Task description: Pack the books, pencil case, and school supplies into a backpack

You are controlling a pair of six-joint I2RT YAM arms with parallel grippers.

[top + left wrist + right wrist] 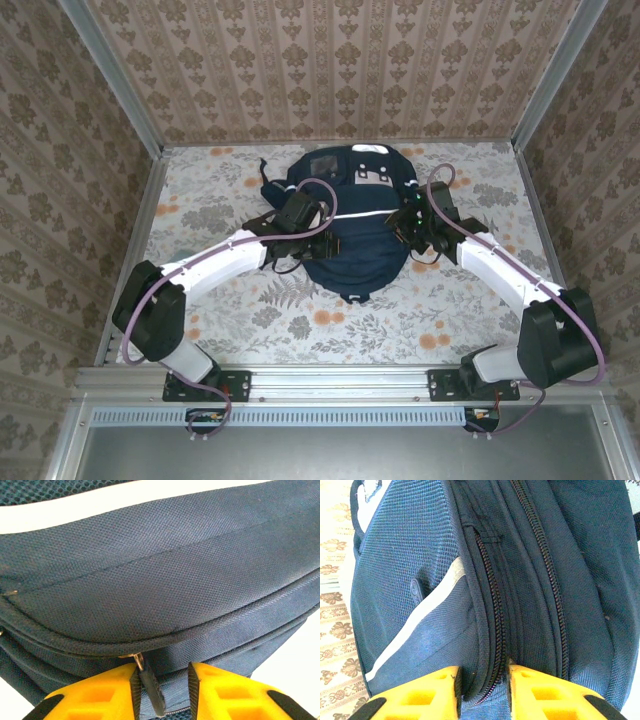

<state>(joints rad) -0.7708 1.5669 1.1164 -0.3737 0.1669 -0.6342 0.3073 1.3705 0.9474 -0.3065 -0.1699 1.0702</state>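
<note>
- Top external: the backpack [350, 240] lies flat mid-table [200, 190]; its fabric looks soft and floppy.
- Left wrist: the left gripper [164, 672] stands narrowly apart around the zipper pull [151, 687], likely the best handle, not yet pinching it.
- Right wrist: the right gripper [484, 675] straddles a zipper seam [492, 630]; I cannot tell whether it grips.

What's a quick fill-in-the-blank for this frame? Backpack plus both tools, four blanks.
1. The backpack lies on a tabletop with a ____ pattern.
2. The left tool has a dark zipper ____ between its yellow fingers.
3. The right tool straddles a ____ track on the backpack.
4. The stripe across the backpack is ____.
Missing words: floral; pull; zipper; white.
</note>
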